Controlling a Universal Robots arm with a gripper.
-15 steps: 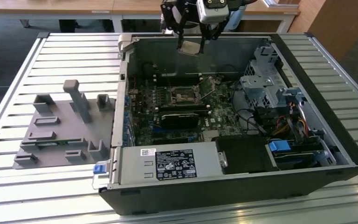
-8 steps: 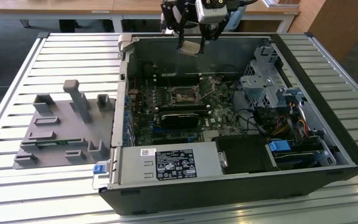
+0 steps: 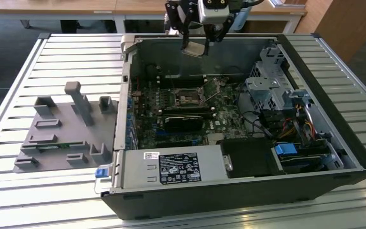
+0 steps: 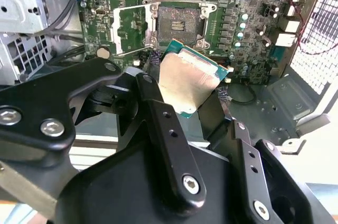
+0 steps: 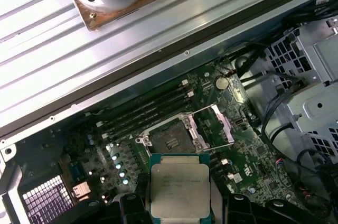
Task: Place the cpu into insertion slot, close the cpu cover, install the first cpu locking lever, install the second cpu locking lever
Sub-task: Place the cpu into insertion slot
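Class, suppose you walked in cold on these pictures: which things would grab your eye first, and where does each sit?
The gripper holds the pale cpu above the open computer case. Down on the motherboard the insertion slot lies bare, its cpu cover swung open beside it. On the exterior view's left, a grey fixture plate rests on the slatted table.
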